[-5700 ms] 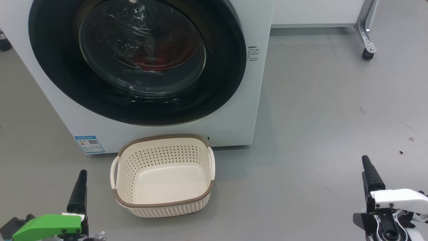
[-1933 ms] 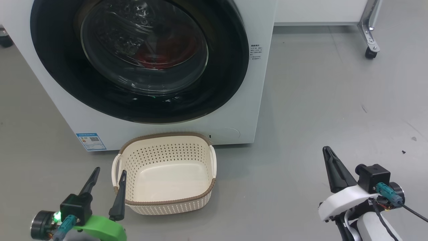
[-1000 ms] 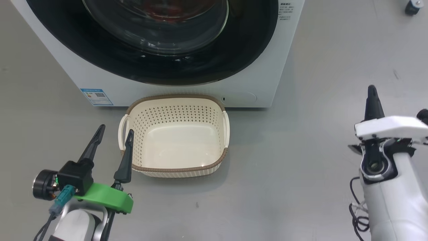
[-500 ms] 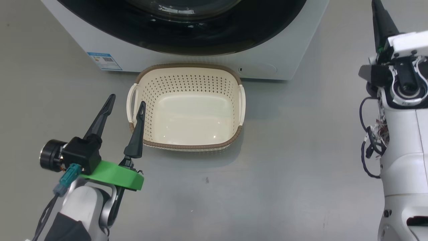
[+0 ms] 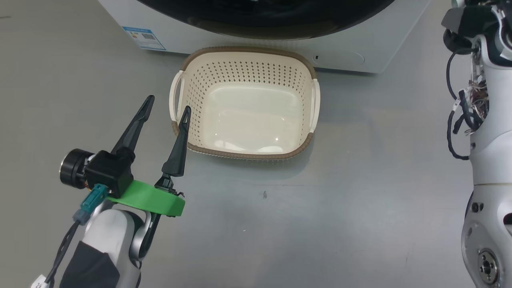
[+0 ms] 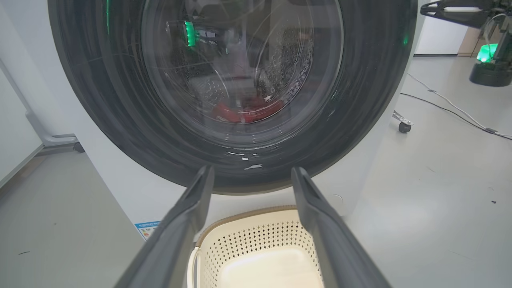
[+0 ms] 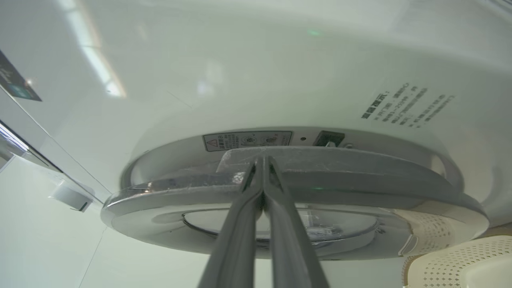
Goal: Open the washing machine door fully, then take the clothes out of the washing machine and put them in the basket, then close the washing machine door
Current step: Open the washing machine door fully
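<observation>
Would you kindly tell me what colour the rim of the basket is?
Brown, woven-look, on the cream basket; clearest in the head view.

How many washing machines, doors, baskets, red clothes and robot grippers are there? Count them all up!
washing machine: 1
washing machine door: 1
basket: 1
red clothes, seen through the glass: 1
grippers: 2, the left gripper and the right gripper
Total: 6
</observation>
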`<state>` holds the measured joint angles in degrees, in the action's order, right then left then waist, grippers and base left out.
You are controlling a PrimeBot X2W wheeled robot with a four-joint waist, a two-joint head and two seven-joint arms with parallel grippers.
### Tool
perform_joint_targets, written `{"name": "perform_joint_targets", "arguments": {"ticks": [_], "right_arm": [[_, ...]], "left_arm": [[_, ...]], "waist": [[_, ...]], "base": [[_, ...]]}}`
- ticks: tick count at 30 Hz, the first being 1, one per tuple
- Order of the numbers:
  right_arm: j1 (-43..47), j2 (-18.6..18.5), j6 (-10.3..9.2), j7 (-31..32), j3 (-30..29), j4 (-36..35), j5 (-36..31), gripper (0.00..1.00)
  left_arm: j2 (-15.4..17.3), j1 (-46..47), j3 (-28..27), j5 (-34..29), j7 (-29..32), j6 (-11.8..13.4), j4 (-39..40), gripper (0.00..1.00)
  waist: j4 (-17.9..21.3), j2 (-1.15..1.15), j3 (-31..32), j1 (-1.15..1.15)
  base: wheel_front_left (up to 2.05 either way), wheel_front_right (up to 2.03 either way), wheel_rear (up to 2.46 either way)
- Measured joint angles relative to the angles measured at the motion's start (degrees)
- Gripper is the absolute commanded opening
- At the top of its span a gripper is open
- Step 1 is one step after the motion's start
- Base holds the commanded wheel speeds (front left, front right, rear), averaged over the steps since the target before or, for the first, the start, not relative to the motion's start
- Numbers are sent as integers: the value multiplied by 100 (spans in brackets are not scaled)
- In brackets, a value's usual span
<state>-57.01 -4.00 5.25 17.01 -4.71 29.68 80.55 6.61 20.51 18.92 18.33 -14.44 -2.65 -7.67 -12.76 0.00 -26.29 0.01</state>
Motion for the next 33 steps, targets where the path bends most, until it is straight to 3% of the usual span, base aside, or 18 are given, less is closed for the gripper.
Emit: {"name": "perform_joint_targets", "arguments": {"ticks": [18,33], "right_arm": [[-1031,-488,-286,548,294,634,-261,0],[-1330,-648,-221,1066,368,1033,-163,0]], "left_arm": [[-172,212,-9,-140,-1,-126,-86,100],[-249,244,-104,-225,-1,-175,-148,100]], "waist": [[-285,0,-361,0],[-344,0,-400,0]], "base": [[0,0,0],[0,0,0]]}}
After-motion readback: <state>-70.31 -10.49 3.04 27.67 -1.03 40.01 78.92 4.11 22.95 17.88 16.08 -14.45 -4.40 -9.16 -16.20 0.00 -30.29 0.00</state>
